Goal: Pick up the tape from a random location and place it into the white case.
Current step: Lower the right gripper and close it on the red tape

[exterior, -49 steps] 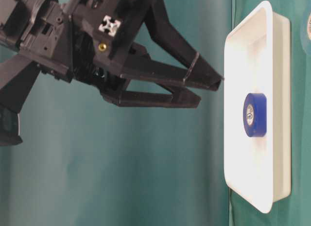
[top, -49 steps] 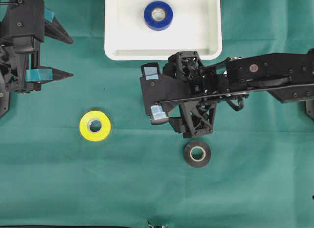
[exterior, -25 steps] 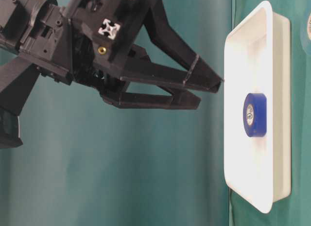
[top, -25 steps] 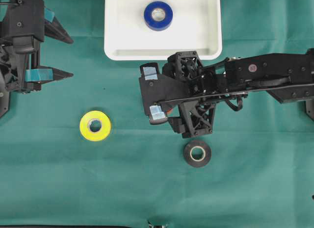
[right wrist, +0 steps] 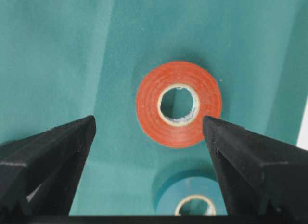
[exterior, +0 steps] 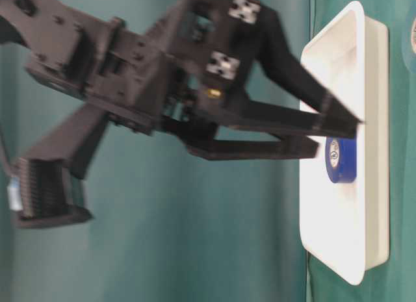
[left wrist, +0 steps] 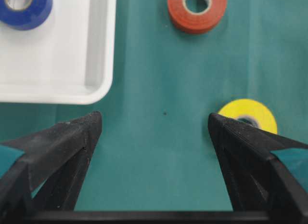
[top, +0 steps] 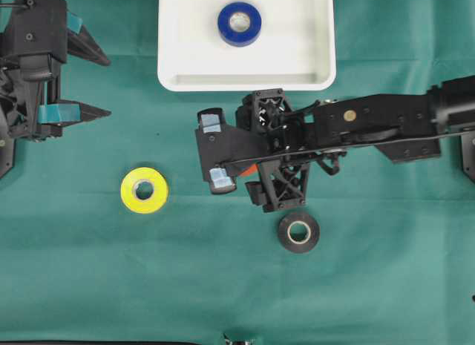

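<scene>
Right gripper (right wrist: 149, 137) wide open above orange tape (right wrist: 178, 104), flat on green cloth; left gripper (left wrist: 154, 132) open, idle. Risk: off-centre descent, nudging teal tape (right wrist: 192, 197) close by, missing white case (top: 172, 70)

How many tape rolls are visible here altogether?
5: blue roll in white plastic case; yellow, black on green cloth; red, teal beneath right gripper. More may be hidden.
</scene>
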`<state>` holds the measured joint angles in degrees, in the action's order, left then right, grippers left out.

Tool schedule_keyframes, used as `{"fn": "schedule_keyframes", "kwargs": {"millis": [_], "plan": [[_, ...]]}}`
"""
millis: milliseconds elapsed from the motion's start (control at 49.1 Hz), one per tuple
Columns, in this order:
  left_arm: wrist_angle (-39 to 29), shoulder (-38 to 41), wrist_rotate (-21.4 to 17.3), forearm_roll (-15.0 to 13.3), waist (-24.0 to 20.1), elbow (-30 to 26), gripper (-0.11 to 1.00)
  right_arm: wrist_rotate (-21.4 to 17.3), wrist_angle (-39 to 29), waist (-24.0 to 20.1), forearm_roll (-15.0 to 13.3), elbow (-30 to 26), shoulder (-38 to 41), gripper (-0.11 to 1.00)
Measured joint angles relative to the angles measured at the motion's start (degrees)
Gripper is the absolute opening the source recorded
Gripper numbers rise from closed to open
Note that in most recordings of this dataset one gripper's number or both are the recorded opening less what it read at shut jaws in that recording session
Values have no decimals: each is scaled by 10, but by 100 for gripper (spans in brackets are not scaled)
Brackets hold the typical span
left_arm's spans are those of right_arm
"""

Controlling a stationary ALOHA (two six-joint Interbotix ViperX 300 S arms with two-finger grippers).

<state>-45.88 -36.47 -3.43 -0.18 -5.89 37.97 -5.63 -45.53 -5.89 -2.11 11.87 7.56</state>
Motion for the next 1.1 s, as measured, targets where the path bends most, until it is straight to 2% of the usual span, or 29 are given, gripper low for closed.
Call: {"fn": "schedule_keyframes", "kwargs": {"millis": [305, 611, 1100], "plan": [[0, 0, 0, 0, -1, 0, 98, -19, 47, 11, -1, 29, 39, 92], [0, 0, 0, 0, 0, 0, 98, -22, 102, 14, -2, 51, 64, 92], [-1, 0, 0, 0, 0, 0, 98, -22, 125, 14, -2, 52, 105, 92]]}}
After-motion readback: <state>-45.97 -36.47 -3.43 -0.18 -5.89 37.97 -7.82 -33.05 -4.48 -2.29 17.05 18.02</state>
